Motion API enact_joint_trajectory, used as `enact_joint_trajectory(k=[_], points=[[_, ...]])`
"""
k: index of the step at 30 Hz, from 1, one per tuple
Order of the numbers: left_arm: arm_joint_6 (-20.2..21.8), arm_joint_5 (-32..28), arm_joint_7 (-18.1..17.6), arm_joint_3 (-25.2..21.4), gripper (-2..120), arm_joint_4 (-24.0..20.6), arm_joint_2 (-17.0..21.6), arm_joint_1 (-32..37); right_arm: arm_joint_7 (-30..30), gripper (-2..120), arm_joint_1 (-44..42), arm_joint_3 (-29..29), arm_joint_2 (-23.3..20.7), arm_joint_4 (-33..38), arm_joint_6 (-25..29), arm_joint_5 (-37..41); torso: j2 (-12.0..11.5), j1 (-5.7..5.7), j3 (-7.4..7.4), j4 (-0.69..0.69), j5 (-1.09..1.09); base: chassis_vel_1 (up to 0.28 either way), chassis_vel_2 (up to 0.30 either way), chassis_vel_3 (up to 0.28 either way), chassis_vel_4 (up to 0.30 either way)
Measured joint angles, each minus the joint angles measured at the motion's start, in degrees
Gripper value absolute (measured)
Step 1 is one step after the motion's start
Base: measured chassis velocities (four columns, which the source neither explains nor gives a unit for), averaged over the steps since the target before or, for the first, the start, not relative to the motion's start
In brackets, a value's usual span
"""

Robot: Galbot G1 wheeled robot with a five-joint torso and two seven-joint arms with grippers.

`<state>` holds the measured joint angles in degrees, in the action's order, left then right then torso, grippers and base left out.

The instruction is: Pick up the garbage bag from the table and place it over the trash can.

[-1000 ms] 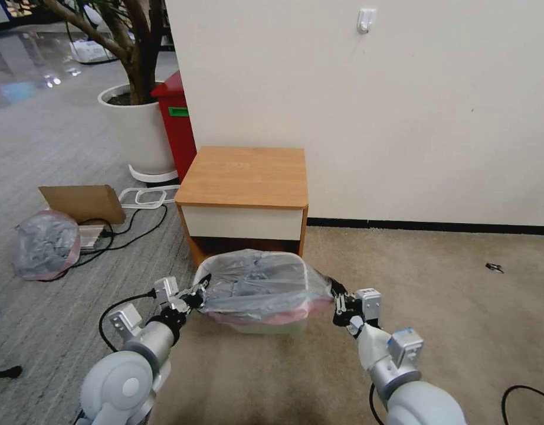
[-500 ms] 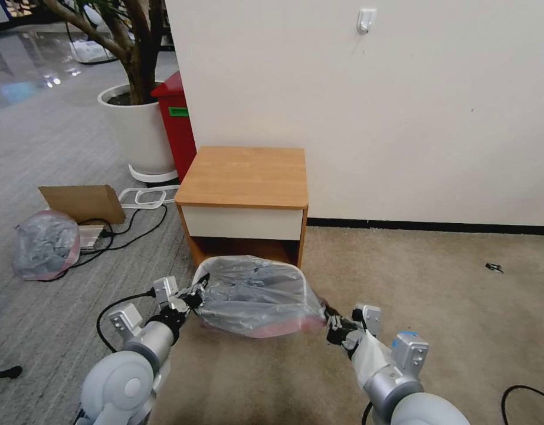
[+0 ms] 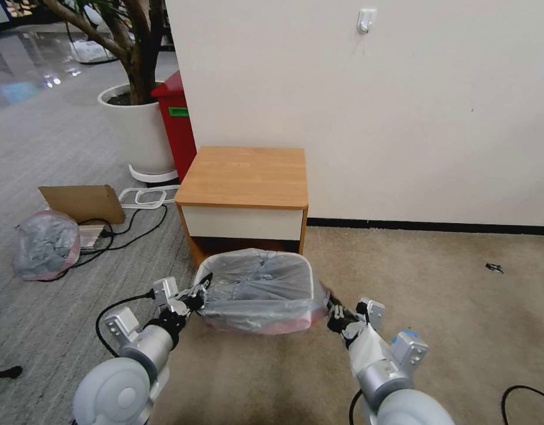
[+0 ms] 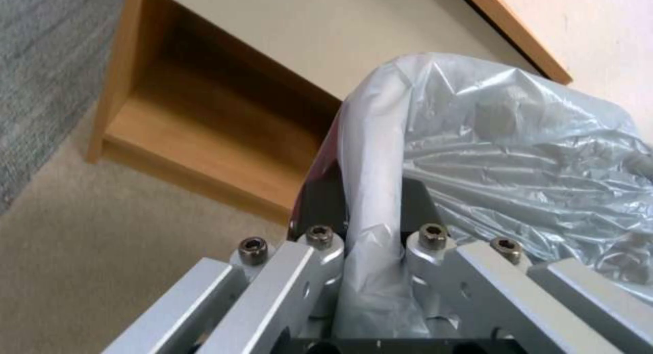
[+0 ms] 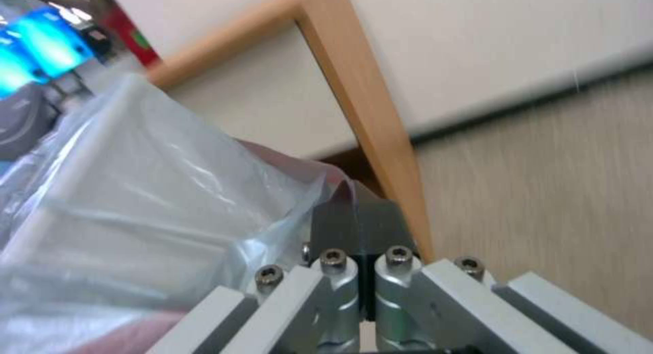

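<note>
Grey carpet fills the left of the head view and beige carpet the lower right, with a plain white wall (image 3: 372,118) across the upper right. At far left, a stuffed grey-and-pink bundle (image 3: 45,245) lies on the floor beside a piece of cardboard (image 3: 83,202). Above them, in the upper left, a white plant pot (image 3: 139,130) stands next to a red bin (image 3: 176,121).

At lower left, the left tool (image 3: 196,297) is clenched on the left edge of the garbage bag (image 3: 257,292); in the left wrist view its dark pads (image 4: 320,206) pinch a rolled fold of the plastic (image 4: 371,191).

At centre, the nightstand (image 3: 245,177) stands against the wall with its top bare. Just in front of it on the floor, the bag is stretched between the two tools, its grey film draped over the trash can (image 3: 248,255), whose pale rim shows through the plastic. A pink hem runs along the bag's near lower edge.

At lower right, the right tool (image 3: 333,311) is clenched on the bag's right corner; in the right wrist view its pads (image 5: 357,226) are pressed together on a thin flap of plastic (image 5: 170,201).
</note>
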<state>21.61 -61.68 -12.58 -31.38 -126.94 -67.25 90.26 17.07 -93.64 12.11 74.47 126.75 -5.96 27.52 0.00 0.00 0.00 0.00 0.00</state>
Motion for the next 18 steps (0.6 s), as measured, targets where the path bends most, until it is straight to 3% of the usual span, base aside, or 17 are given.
enact_joint_trajectory(k=[1, 7, 11, 18], points=[[0.05, -1.08, -0.39, -0.31, 6, 0.19, 0.2, -0.3, -2.84, 0, -0.08, 0.16, 0.06, -1.59, 3.31, -3.67, 0.0, 0.0, 0.0, 0.0, 0.0, 0.0, 0.0, 0.0, 0.0], [0.16, -5.48, -2.5, -0.73, 6, 0.79, 0.28, -1.48, -10.23, 0, -0.47, 1.39, -0.83, -4.72, 9.67, -11.9, 0.0, 0.0, 0.0, 0.0, 0.0, 0.0, 0.0, 0.0, 0.0], [0.19, -6.06, -2.87, -0.83, 6, 1.12, 0.16, -1.73, -11.52, 0, -0.79, 1.29, -1.41, -4.96, 10.03, -14.11, 0.0, 0.0, 0.0, 0.0, 0.0, 0.0, 0.0, 0.0, 0.0], [0.59, -5.92, -2.86, -1.09, 6, 0.72, 0.62, -1.75, -11.33, 0, 0.74, 0.87, -1.61, -7.11, 5.93, -13.7, 0.0, 0.0, 0.0, 0.0, 0.01, 0.0, 0.0, 0.0, 0.0]])
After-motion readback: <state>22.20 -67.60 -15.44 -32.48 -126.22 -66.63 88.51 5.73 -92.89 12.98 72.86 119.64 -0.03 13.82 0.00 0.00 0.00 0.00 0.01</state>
